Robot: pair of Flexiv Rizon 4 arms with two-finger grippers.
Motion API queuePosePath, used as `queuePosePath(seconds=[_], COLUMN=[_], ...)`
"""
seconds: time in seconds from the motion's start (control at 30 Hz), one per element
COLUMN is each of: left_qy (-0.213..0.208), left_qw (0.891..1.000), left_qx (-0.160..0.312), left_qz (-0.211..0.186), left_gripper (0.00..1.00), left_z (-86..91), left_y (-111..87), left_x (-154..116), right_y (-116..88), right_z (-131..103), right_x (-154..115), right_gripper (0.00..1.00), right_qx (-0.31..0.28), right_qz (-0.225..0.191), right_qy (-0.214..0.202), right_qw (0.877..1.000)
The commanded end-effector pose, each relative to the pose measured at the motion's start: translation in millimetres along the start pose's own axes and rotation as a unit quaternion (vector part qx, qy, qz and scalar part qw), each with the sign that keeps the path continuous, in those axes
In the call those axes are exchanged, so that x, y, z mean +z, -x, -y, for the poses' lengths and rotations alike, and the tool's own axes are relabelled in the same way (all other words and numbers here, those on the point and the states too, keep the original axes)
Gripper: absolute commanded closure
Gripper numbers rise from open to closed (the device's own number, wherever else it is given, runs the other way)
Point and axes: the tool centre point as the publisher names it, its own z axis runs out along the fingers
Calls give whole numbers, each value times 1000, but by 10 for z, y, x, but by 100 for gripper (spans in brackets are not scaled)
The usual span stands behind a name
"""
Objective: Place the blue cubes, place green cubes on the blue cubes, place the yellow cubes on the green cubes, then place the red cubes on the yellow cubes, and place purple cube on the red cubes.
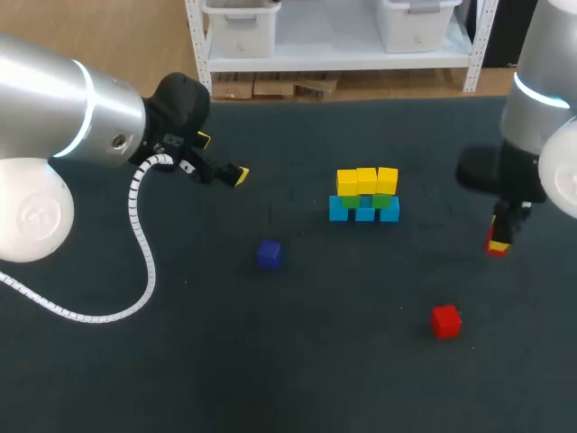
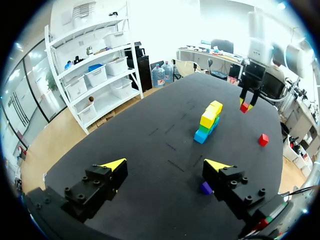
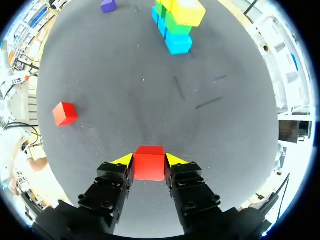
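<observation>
Three blue cubes point(image 1: 363, 210) stand in a row mid-table, with green cubes point(image 1: 366, 201) and yellow cubes point(image 1: 366, 180) stacked on them; the stack point(image 3: 177, 22) lies ahead of my right gripper. My right gripper point(image 1: 499, 239) is low over the table's right side, shut on a red cube point(image 3: 149, 162) held between both fingers. A second red cube point(image 1: 445, 320) lies loose near the front right. A purple cube point(image 1: 268, 253) sits left of the stack. My left gripper point(image 2: 166, 165) hovers open and empty at the left, with the purple cube point(image 2: 206, 188) on the table below and ahead of it.
The dark table top point(image 1: 180, 361) reaches the far edge by the shelving. The loose red cube point(image 3: 65, 113) lies beside my right gripper, apart from it. My left arm's white cable point(image 1: 140, 271) hangs over the table's left part.
</observation>
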Motion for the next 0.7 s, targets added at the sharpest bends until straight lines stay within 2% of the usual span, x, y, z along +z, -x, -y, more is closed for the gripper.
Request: queuePosePath(seconds=[0.03, 0.4, 0.7], left_qy=[-4, -4, -4], left_qw=[1000, 1000, 1000], left_qx=[1, 1, 1], left_qz=[3, 3, 3], left_gripper=[0, 0, 0], left_z=[-16, -16, -16], left_y=[-14, -14, -14], left_x=[-8, -8, -8], right_y=[46, 551, 916], right_z=[-9, 25, 118], right_x=[-254, -782, -975], right_gripper=[100, 100, 100], right_qx=[-10, -75, -117], right_qz=[-10, -14, -2], right_qy=[-12, -49, -59], right_qw=[1000, 996, 991])
